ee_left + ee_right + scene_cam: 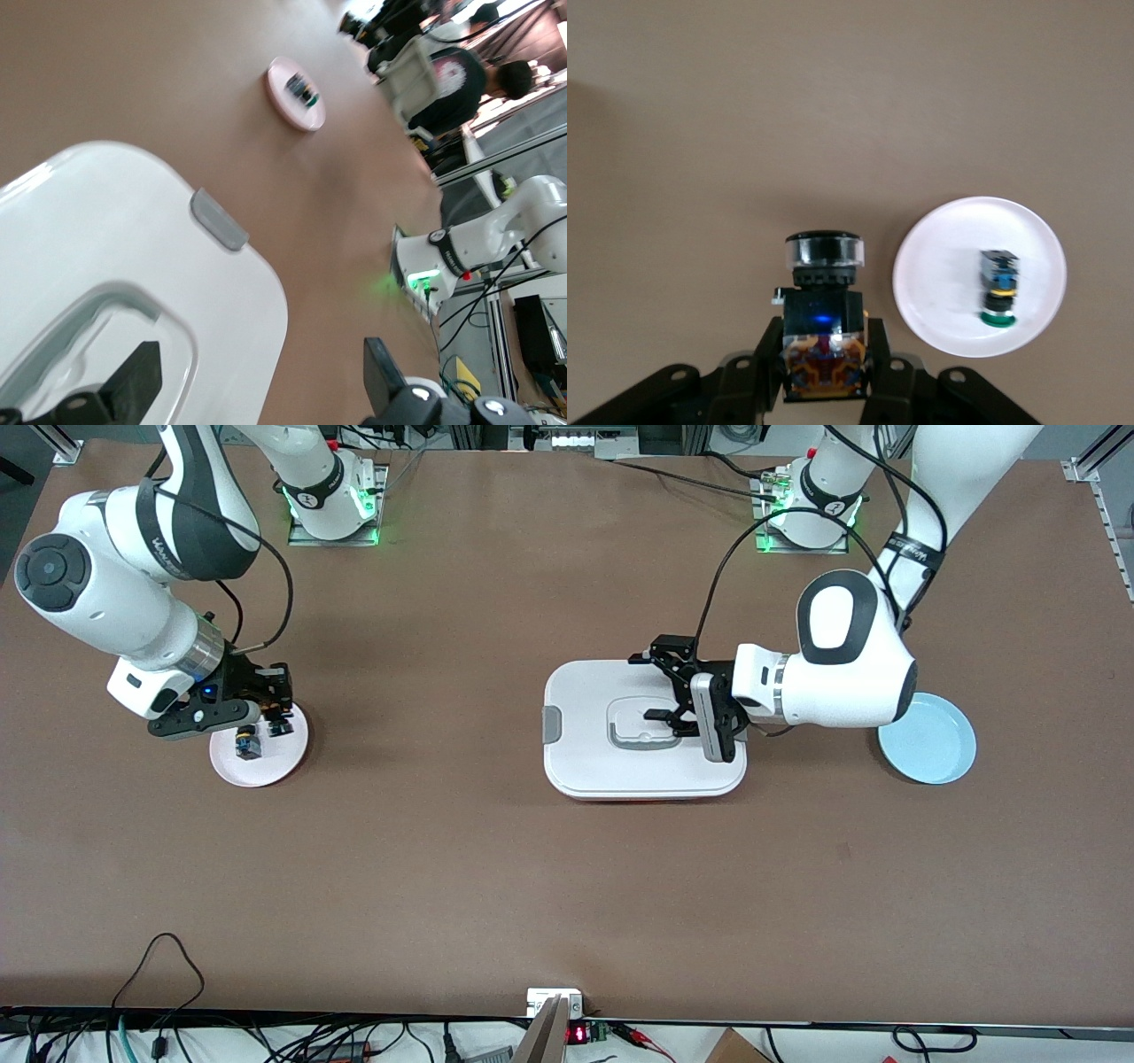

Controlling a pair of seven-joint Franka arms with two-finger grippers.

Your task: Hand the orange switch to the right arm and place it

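Note:
The orange switch (824, 319), a black block with an orange-tan end and a dark round cap, sits between the fingers of my right gripper (824, 359), which is shut on it. From the front, that gripper (251, 729) holds the switch (245, 746) in the air over the pale pink saucer (266, 769) at the right arm's end of the table. A second small switch with a green cap (998, 288) lies on that saucer (939, 266). My left gripper (657, 687) hangs open and empty over the white lidded container (585, 753); its black fingers (133, 381) stand wide apart.
A light blue saucer (928, 738) lies at the left arm's end, beside the container. The container's lid has a grey clasp (219, 220) and a recessed grey handle (640, 737). In the left wrist view the pink saucer (312, 113) lies off toward the right arm's end.

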